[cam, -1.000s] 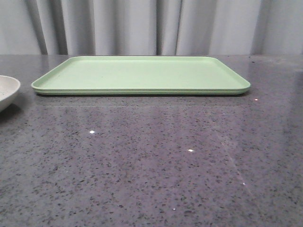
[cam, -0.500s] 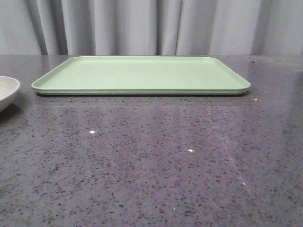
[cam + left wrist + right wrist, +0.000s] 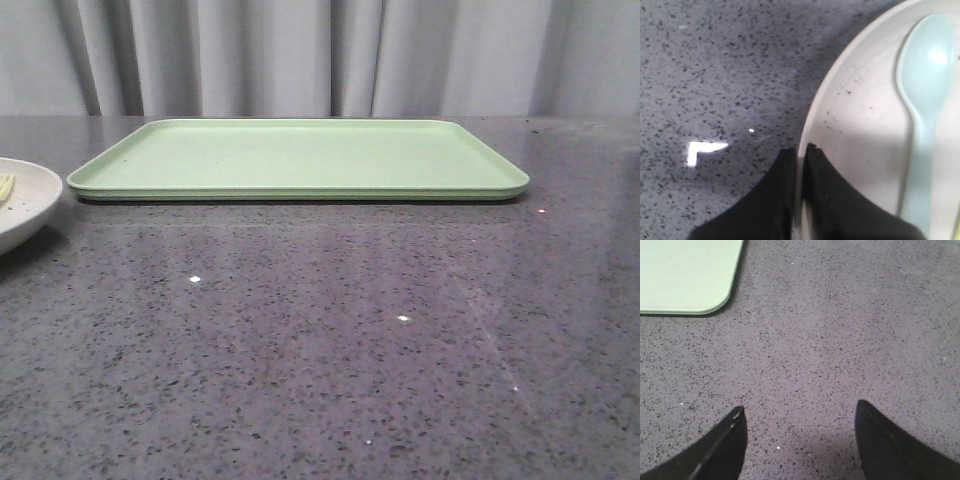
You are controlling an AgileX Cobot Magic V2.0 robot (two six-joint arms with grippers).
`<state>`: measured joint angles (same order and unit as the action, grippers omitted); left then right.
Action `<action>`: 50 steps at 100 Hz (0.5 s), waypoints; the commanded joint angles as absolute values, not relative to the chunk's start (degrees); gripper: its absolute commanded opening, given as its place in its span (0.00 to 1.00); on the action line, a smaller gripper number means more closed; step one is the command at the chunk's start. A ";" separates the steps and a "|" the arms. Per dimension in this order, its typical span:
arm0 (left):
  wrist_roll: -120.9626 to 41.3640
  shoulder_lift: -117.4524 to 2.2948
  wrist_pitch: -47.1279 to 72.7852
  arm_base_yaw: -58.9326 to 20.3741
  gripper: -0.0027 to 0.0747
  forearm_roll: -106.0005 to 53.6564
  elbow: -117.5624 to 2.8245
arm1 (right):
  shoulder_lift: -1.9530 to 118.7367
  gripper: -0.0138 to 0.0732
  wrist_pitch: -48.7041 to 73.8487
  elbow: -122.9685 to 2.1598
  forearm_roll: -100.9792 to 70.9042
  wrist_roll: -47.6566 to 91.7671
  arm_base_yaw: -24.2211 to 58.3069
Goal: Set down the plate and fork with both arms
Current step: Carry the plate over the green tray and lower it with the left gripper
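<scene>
The off-white speckled plate (image 3: 28,203) shows at the far left edge of the front view, partly cut off. A yellow bit of the fork (image 3: 6,185) lies inside it. In the left wrist view my left gripper (image 3: 801,150) is shut on the rim of the plate (image 3: 865,115), one finger inside and one outside. A thin yellow sliver of the fork (image 3: 957,229) shows at that view's edge. My right gripper (image 3: 800,410) hangs open above bare table with nothing between its fingers. Neither gripper shows in the front view.
A pale blue spoon (image 3: 925,100) lies in the plate. The flat light-green tray (image 3: 300,155) sits at the back middle of the dark speckled table; its corner (image 3: 685,275) is near my right gripper. Grey curtains hang behind.
The plate has shifted right into the front view and now shows more of its inside, with the yellow fork coming into sight. The tray has not moved.
</scene>
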<state>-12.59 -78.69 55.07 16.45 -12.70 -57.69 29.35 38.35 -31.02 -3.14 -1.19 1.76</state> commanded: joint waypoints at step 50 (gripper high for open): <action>-16.26 -74.74 55.64 8.79 0.01 -28.87 -70.08 | 30.03 0.71 34.27 -33.09 -3.07 -1.07 1.49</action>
